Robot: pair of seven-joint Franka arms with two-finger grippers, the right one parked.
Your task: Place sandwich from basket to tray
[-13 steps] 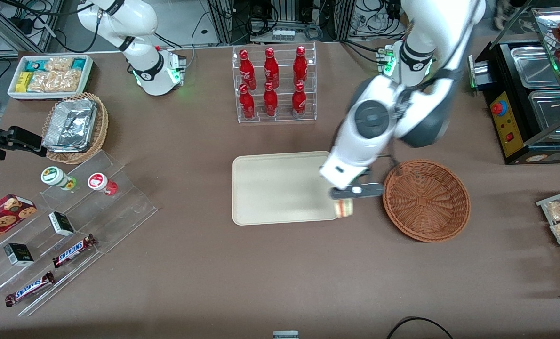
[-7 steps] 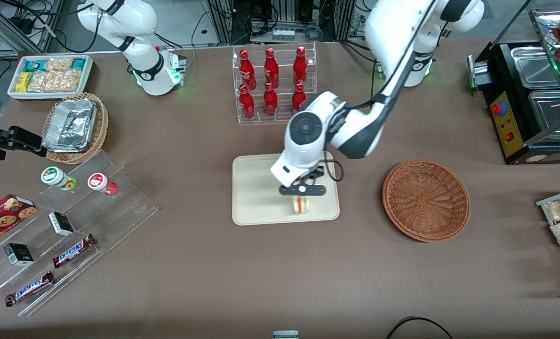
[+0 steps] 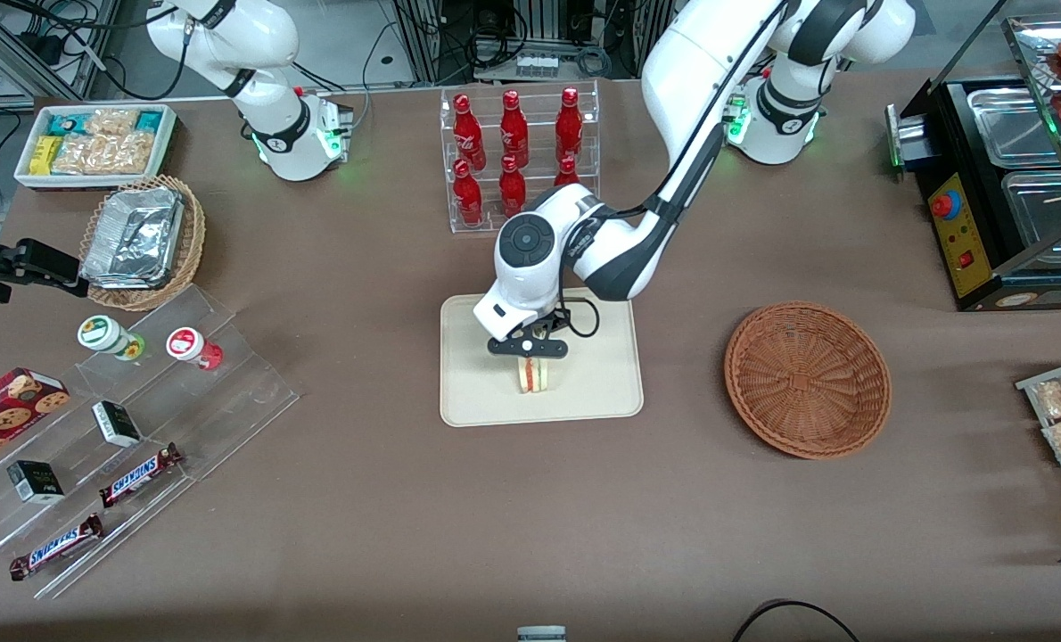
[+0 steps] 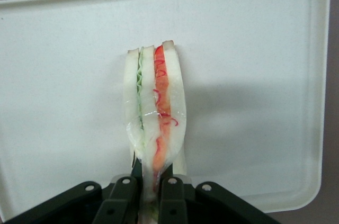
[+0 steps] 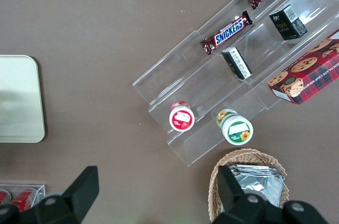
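Observation:
My left gripper [image 3: 535, 364] is over the middle of the cream-beige tray [image 3: 477, 392] and is shut on the sandwich [image 3: 535, 376]. The sandwich hangs from the fingers just above the tray, with its red, orange and green layers showing. In the left wrist view the black fingers [image 4: 124, 197] pinch the wrapped sandwich [image 4: 154, 113] at its narrow end, with the tray [image 4: 254, 75] under it. The round reddish-brown wicker basket [image 3: 807, 379] lies empty beside the tray, toward the working arm's end of the table.
A clear rack of red bottles [image 3: 517, 156] stands farther from the front camera than the tray. A clear stepped shelf [image 3: 152, 401] with jars, boxes and Snickers bars, a pale wicker basket with a foil container [image 3: 138, 236] and a white snack bin [image 3: 94, 143] lie toward the parked arm's end.
My gripper has carried the sandwich from the gap between basket and tray, past the tray's edge, to over the tray's middle. It stays shut on the sandwich.

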